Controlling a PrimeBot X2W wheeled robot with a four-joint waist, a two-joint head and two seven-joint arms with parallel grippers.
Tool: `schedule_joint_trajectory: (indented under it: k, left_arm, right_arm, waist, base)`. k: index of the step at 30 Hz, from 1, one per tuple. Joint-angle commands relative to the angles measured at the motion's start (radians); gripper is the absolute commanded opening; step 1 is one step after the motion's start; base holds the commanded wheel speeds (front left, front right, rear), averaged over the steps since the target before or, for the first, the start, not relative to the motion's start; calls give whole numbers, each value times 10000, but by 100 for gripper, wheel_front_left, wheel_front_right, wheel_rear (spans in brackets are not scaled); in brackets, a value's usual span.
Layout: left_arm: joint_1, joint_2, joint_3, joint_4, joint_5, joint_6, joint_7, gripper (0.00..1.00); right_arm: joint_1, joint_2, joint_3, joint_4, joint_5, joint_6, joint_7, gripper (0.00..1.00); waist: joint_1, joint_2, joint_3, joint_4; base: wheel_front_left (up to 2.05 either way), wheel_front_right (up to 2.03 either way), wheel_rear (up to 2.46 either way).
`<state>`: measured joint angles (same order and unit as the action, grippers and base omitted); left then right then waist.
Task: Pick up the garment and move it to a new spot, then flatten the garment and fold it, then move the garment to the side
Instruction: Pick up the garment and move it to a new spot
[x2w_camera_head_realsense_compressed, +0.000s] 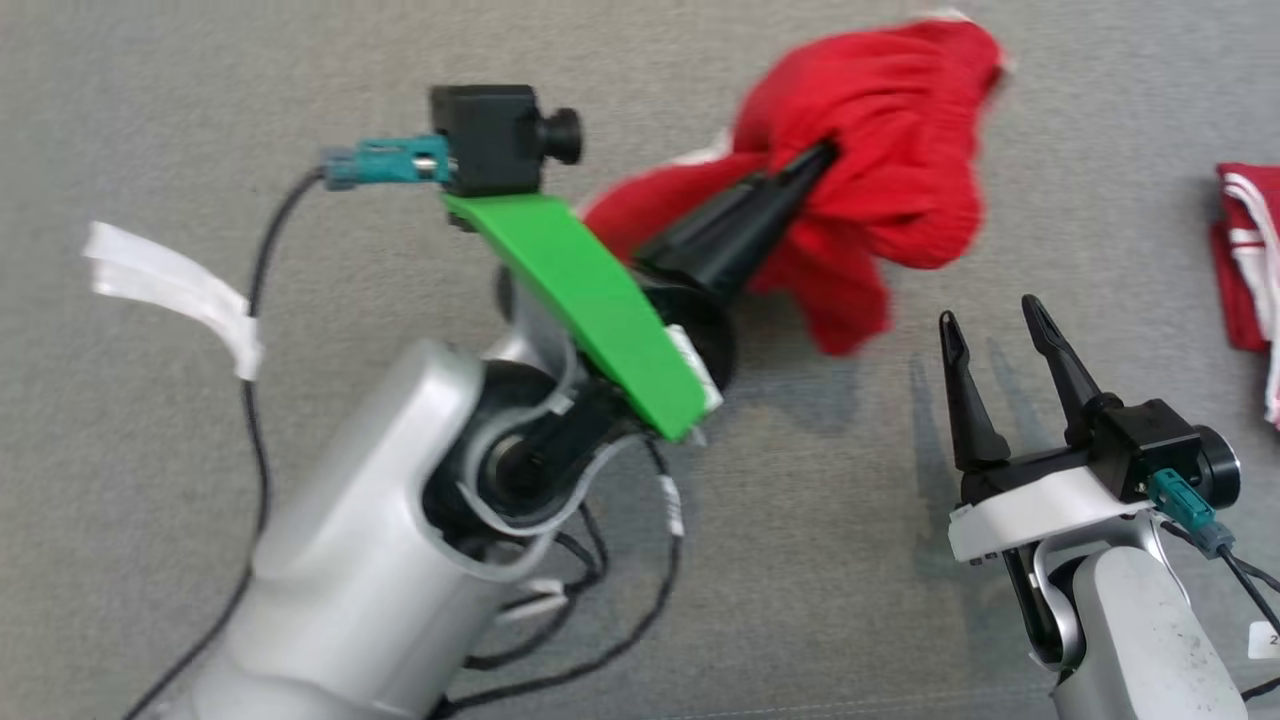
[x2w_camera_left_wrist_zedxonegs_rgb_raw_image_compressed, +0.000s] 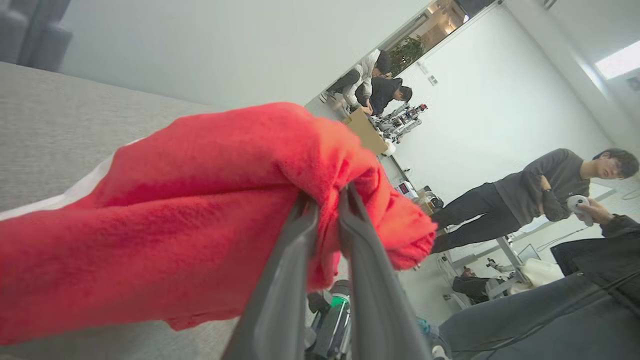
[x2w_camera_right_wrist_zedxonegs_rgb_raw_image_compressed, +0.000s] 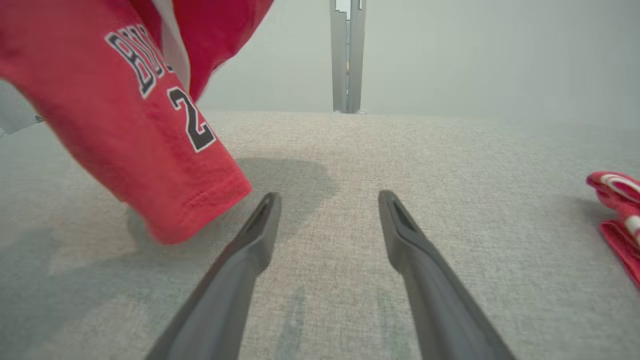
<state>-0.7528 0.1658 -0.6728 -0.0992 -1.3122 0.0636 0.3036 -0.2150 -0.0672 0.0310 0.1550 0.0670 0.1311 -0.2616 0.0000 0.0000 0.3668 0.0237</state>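
Red garment (x2w_camera_head_realsense_compressed: 890, 130) hangs bunched, pinched tight in the nearly closed jaws of the left gripper (x2w_camera_head_realsense_compressed: 822, 158); the right gripper (x2w_camera_head_realsense_compressed: 988, 312) stands wide open nearby, holding nothing.

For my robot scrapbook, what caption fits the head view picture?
Left gripper holds the bunched red garment up, while the right gripper rests nearby, fingers apart.

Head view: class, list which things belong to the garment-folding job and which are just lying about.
Job: red jersey, bunched; left gripper, shut on it; right gripper, open.
Lying about: red-and-white cloth at the right edge; white strip at the left.
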Motion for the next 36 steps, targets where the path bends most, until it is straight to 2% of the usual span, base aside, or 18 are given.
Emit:
schedule_joint_trajectory:
  k: [1,5,9,15,24,26,27,28,29,31,36]
  left_arm:
    - [125,-169,74,-78,-140,124,-131,0]
    - [514,-800,-87,-81,-508,350,-553,0]
    - [984,-969,-22,615,-738,503,-1145,0]
    - [1411,-586,310,2268,-508,334,-1741,0]
    - [1832,-70,656,3731,-345,7,-2216,1]
    - [1964,7,688,3944,-343,-33,-2287,23]
    - [2025,42,662,4065,-275,-42,-2324,39]
    - [2075,118,600,4162,-136,-28,-2375,88]
    - [2117,200,529,4257,-29,-35,-2457,100]
    - [2150,389,348,4457,352,-19,-2621,100]
    - [1869,1284,-500,4572,2236,337,-3233,100]
  right_arm:
    - [91,31,-33,-15,76,-7,-40,100]
    - [149,106,-77,-67,156,-7,-42,100]
    - [174,144,-59,-118,231,-7,-43,100]
    - [255,160,-234,-150,229,-5,-44,100]
    - [343,157,-422,-144,28,-7,-44,100]
    - [378,156,-434,-137,1,-7,-44,100]
    - [403,156,-440,-127,-8,-7,-44,100]
    - [420,156,-437,-118,-25,-7,-45,100]
    - [427,156,-427,-100,-24,-7,-45,100]
    - [457,152,-446,-74,-41,-7,-45,100]
    - [527,40,-493,-56,-74,-7,-45,100]
  waist:
    - [0,0,-488,-861]
    - [0,0,-558,-1391]
    - [0,0,-473,-1752]
    - [0,0,-353,-1840]
    - [0,0,-467,-1368]
    - [0,0,-503,-1233]
    - [0,0,-518,-1161]
    - [0,0,-532,-1093]
    - [0,0,-547,-1029]
    - [0,0,-593,-898]
    - [0,0,-767,-623]
  base:
    - [0,0,0]
    - [0,0,0]
    - [0,0,0]
    - [0,0,0]
    - [0,0,0]
    - [0,0,0]
    - [0,0,0]
    - [0,0,0]
    - [0,0,0]
    - [0,0,0]
    - [0,0,0]
